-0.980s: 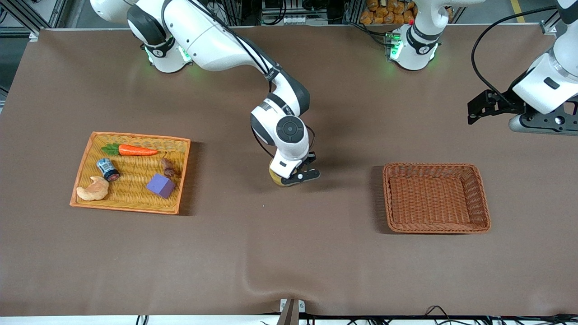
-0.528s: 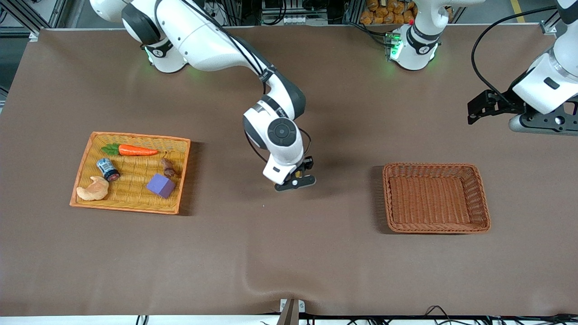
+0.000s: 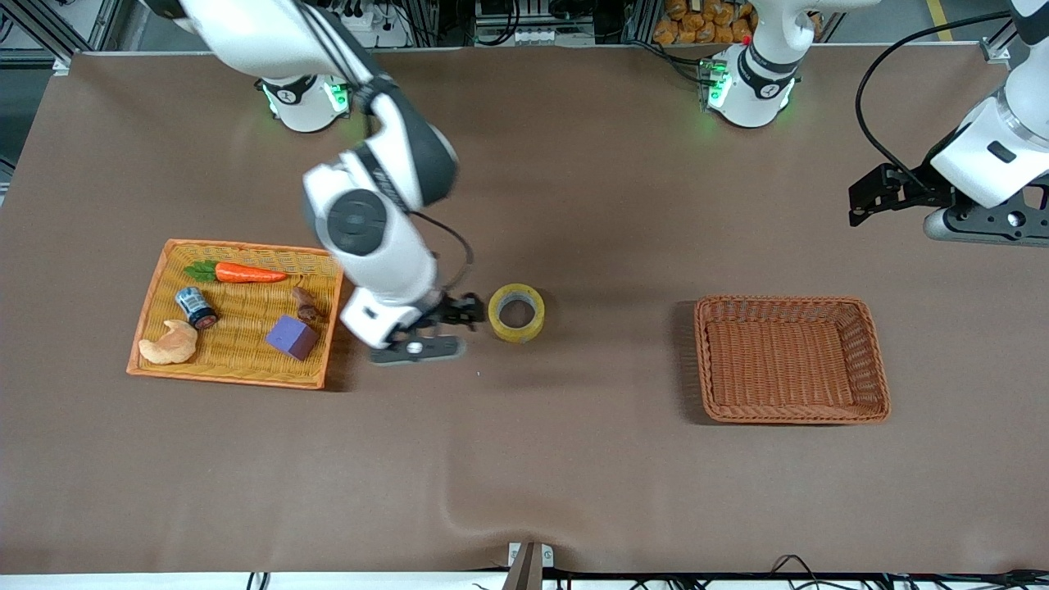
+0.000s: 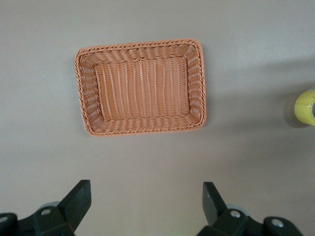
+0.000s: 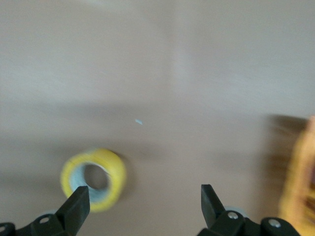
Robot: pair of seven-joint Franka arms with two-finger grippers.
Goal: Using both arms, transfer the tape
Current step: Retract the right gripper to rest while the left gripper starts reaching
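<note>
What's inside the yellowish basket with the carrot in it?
In the yellow basket lie a carrot, a small can, a croissant, a purple block and a small brown thing. Nothing covers them; the right arm only overlaps the basket's corner.

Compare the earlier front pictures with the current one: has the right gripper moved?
Yes. The right gripper, now open, has left the tape on the table and shifted toward the yellow tray.

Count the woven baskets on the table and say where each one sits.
2. A shallow yellow wicker tray with an orange rim lies at the right arm's end, holding small items. A deeper, empty brown wicker basket lies toward the left arm's end.
</note>
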